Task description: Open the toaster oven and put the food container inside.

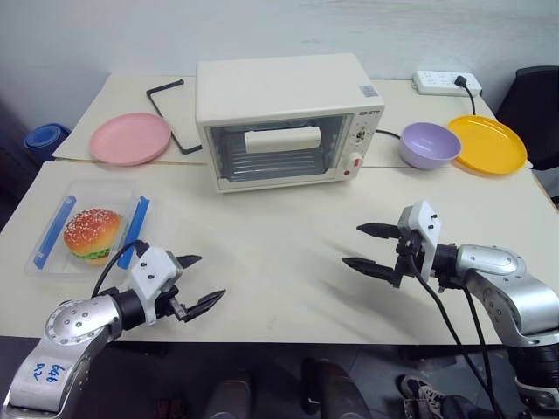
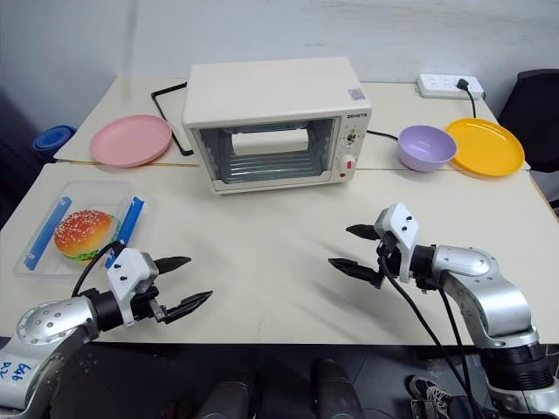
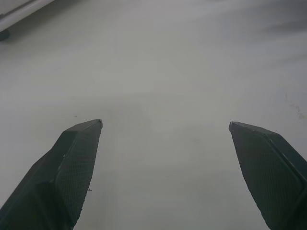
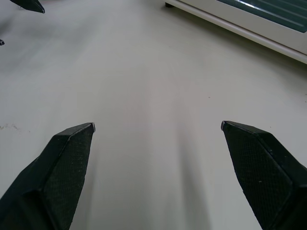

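The cream-white toaster oven (image 1: 288,118) stands at the back middle of the table, glass door shut, white bar handle (image 1: 282,139) across the front. A clear food container (image 1: 87,229) with blue side clips and a sesame-bun burger inside lies at the front left. Just right of it, near the front edge, my left gripper (image 1: 199,281) hovers open and empty. Over the front right of the table my right gripper (image 1: 360,246) is open too, nothing between its fingers. The oven's lower front edge (image 4: 249,28) shows in the right wrist view.
A pink plate (image 1: 131,138) and a black bent bar (image 1: 170,113) lie left of the oven. To the oven's right are a purple bowl (image 1: 429,144), a yellow plate (image 1: 487,143) and a white power strip (image 1: 445,83). Bare tabletop (image 1: 279,236) lies between the grippers and oven.
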Robot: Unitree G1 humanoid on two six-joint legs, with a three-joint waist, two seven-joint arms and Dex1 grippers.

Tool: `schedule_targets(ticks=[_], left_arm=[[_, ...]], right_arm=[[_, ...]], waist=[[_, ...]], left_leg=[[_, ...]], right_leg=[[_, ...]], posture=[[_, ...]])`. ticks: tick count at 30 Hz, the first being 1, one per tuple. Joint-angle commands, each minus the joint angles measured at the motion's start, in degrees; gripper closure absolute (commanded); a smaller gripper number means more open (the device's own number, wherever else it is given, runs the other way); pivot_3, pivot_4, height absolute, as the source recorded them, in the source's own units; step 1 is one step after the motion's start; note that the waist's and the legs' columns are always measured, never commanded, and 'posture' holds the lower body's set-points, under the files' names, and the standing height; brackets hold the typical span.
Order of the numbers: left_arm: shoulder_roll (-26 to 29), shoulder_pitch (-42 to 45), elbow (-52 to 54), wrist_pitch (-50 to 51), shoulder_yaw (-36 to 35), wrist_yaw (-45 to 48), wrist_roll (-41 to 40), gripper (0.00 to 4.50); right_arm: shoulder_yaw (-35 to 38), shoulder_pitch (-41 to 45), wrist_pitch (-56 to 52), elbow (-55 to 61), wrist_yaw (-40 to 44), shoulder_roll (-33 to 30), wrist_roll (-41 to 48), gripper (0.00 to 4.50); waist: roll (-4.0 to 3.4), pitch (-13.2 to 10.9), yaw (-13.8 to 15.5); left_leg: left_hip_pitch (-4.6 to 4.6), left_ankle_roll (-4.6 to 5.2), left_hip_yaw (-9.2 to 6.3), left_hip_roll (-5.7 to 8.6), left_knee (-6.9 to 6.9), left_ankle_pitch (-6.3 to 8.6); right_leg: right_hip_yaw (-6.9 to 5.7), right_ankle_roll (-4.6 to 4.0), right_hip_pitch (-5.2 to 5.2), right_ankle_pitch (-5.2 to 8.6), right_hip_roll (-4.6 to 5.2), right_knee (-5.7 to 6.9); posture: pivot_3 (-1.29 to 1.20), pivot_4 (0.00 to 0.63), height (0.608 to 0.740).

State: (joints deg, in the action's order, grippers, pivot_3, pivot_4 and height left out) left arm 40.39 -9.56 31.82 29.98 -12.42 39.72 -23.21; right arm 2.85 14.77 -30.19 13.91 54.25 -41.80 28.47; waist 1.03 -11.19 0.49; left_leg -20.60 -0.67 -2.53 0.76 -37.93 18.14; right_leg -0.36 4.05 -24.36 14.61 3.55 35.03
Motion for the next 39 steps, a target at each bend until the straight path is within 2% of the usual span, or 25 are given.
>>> schedule_targets(ticks=[1,7,12,14,16,18,20,24,27,30,39], left_arm=[[-0.7,0.0,1.8,0.6,-1.2,-0.5,-1.8,0.0],[-1.2,1.4,2.6,4.0,-0.6,-2.8,-2.6,0.0],[-1.3,1.9,3.9,5.5,-1.8,-2.4,-5.5,0.0],[-1.1,5.3,3.5,6.1,-2.6,-3.8,-5.9,0.0],[-1.2,9.5,3.3,8.7,-4.6,-4.0,-10.1,0.0],[-0.2,16.2,3.1,12.7,-7.7,-3.4,-18.1,0.0],[0.9,21.4,2.0,15.1,-9.2,-3.2,-22.5,0.0],[3.5,29.2,-0.8,17.9,-10.4,-3.6,-26.6,0.0],[5.4,32.7,-2.3,17.9,-9.7,-3.4,-26.7,0.0],[6.4,34.2,-3.0,17.2,-8.7,-3.2,-25.7,0.0],[6.0,33.1,-4.4,14.1,-6.7,-3.1,-21.9,0.0]], right_arm=[[1.0,0.1,-0.1,2.8,0.1,0.1,1.3,0.08],[-0.3,1.6,-0.6,2.6,-1.0,1.4,0.9,0.08],[-1.3,4.6,-3.8,1.6,-3.2,5.1,1.9,0.08],[-3.1,7.4,-3.3,-0.2,-4.1,6.8,0.5,0.08],[-3.8,10.9,-3.0,-2.8,-4.6,8.8,0.3,0.08],[-4.4,17.1,-1.6,-8.3,-5.4,11.6,-0.9,0.08],[-5.0,22.7,0.2,-14.8,-6.4,13.7,-3.1,0.08],[-4.5,32.1,4.2,-27.6,-8.5,17.0,-6.9,0.08],[-3.2,37.5,6.0,-34.4,-7.9,18.5,-7.2,0.08],[-3.1,40.0,7.2,-36.8,-5.6,19.1,-6.9,0.08],[-2.8,38.9,5.7,-30.7,-0.6,19.0,-4.3,0.08]], waist=[[0.0,0.0,0.0],[0.0,0.0,0.0],[0.0,0.0,-0.4],[0.0,0.0,-0.4],[0.0,0.0,-0.6],[0.0,0.0,-0.6],[0.08,-0.1,-0.8],[0.06,0.0,-0.8],[0.05,0.0,-0.8],[0.06,0.0,-0.8],[0.05,0.0,-1.0]], left_leg=[[0.0,0.0,0.0,0.0,0.0,0.0],[0.0,0.0,0.0,0.0,0.0,0.0],[0.0,-0.01,0.0,-0.02,0.01,0.01],[0.0,-0.01,0.0,-0.01,0.01,0.01],[-0.01,-0.05,0.01,-0.02,-0.01,-0.02],[0.01,-0.06,0.02,-0.02,-0.01,-0.04],[-0.04,-0.1,0.06,-0.01,-0.06,-0.05],[-0.01,-0.13,0.14,0.01,0.04,-0.07],[-0.11,-0.16,0.15,-0.05,0.1,-0.08],[-0.76,-0.34,0.28,0.01,-0.02,-0.18],[-0.71,-0.18,0.66,-0.02,0.0,-0.11]], right_leg=[[0.0,0.0,0.0,0.0,0.0,0.0],[0.01,0.0,-0.01,0.0,-0.01,0.0],[0.04,0.0,-0.02,0.0,-0.01,0.03],[0.03,0.0,-0.04,0.0,-0.01,0.03],[0.01,-0.06,-0.04,-0.04,-0.02,0.03],[0.01,-0.07,-0.06,-0.05,-0.04,0.07],[0.02,-0.06,-0.16,-0.08,-0.06,0.19],[0.08,-0.11,-0.27,-0.06,-0.09,0.27],[0.08,-0.12,-0.35,-0.05,-0.14,0.21],[0.22,-0.07,-1.04,-0.08,-0.1,0.56],[0.56,0.04,-1.16,-0.14,-0.15,0.55]], posture=[[0.0,0.15,0.74],[0.0,0.15,0.74],[0.0,0.15,0.74],[0.0,0.15,0.74],[0.0,0.15,0.74],[0.0,0.15,0.74],[0.0,0.15,0.74],[0.0,0.15,0.74],[0.0,0.15,0.74],[0.0,0.15,0.74],[0.0,0.15,0.74]])
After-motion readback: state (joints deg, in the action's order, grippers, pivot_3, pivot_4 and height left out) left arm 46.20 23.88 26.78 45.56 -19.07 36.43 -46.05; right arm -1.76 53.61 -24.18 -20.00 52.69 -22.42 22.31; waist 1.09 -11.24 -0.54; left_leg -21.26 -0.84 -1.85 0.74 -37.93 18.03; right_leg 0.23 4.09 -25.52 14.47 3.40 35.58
